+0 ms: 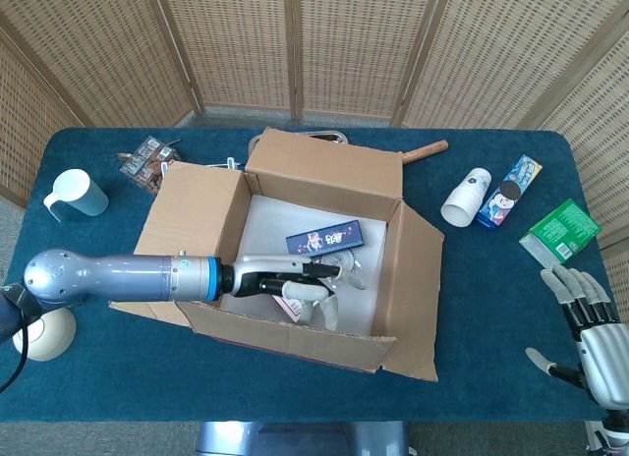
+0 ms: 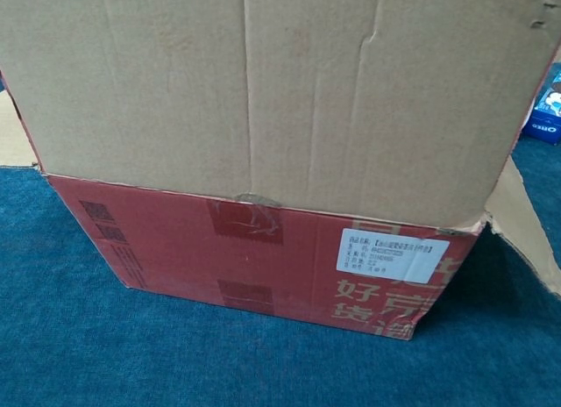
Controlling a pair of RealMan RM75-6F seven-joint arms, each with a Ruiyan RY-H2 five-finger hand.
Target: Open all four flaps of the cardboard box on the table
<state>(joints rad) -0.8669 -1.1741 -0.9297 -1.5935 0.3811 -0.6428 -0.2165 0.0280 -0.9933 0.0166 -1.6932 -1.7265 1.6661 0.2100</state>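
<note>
Cardboard box — dark packet inside

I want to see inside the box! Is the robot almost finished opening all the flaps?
Nearly. On the cardboard box, the left flap, back flap and right flap already fold outward. The left robot hand reaches inside against the front flap, which stands about upright and fills the chest view. That flap remains to be pushed down. The right robot hand waits open, away from the box.

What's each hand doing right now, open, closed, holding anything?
Left hand: inside the cardboard box, fingers spread against the near flap, holding nothing; open.
Right hand: over the table edge, fingers apart, empty; open.
</note>
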